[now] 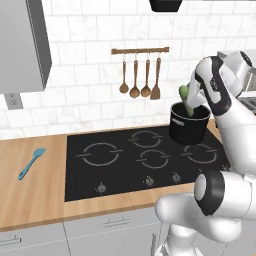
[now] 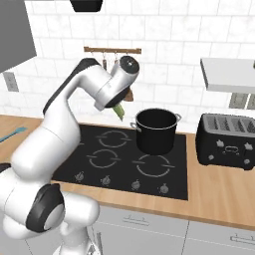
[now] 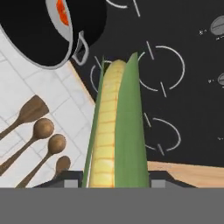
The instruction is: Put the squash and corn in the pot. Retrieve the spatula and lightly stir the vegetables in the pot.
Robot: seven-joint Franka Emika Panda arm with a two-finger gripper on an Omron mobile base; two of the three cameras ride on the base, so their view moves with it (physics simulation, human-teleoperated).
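Corn (image 3: 114, 131) sits closest to my hand camera, its butt end pinched between my jaws (image 3: 114, 177), yellow kernels and green husk running straight out ahead of them. I judge it light and stiff, the husk a bit slick, so gripping the thick end squarely across its width seems right. Beyond its tip and off to one side is the pot (image 3: 52, 30), rim open, something orange inside, probably the squash. From the base cameras the jaws hover just beside the pot's rim, above the cooktop (image 1: 145, 160). Well away across the table lies the spatula (image 1: 31, 163), untouched, best taken by its thin handle.
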